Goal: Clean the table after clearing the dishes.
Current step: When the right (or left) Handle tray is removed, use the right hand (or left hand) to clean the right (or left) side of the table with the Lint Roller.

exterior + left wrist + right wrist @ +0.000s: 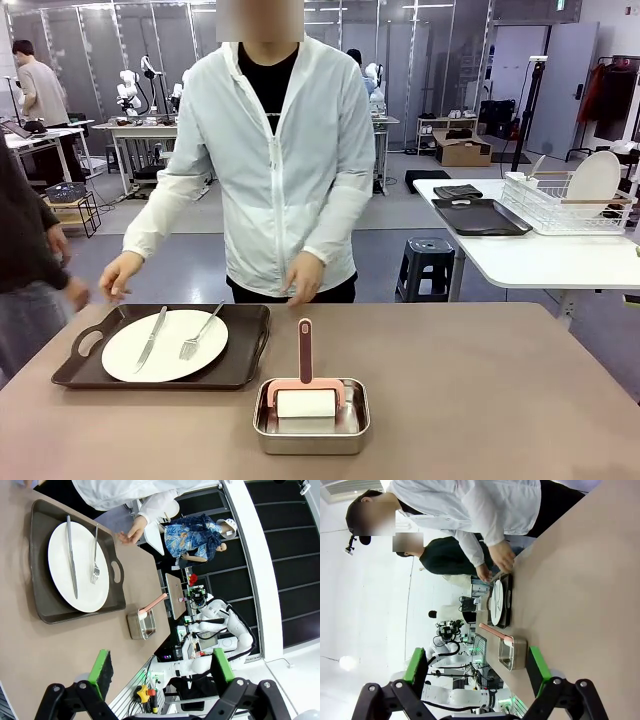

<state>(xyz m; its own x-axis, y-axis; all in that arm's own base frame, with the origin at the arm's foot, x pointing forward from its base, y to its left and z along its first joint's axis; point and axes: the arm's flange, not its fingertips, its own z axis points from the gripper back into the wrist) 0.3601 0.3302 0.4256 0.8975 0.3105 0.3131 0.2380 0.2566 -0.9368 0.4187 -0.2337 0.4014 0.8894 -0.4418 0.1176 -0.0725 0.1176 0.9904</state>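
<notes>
- My left pincer (161, 662) is released: its 2 green pads stand wide apart with nothing between them, held above the table (480, 400).
- My right pincer (476, 662) is spread open in the same way and holds nothing.
- On the left part of the taupe table lies 1 dark brown tray (250, 350) with handle cut-outs, its far edge near the table's far edge.
- 1 round white plate (165, 358) lies flat in the tray, with a knife (152, 338) and a fork (200, 332) side by side on it, the knife to the left.
- A small steel pan (310, 435) sits at the middle near the table's near edge, just beside the tray's near right corner.
- A white roller (305, 403) lies in the pan, its pink handle pointing to the far side.
- A person in a white jacket stands at the far side, one hand (120, 273) above the tray's far left corner, the other hand (303, 277) near its far right corner.
</notes>
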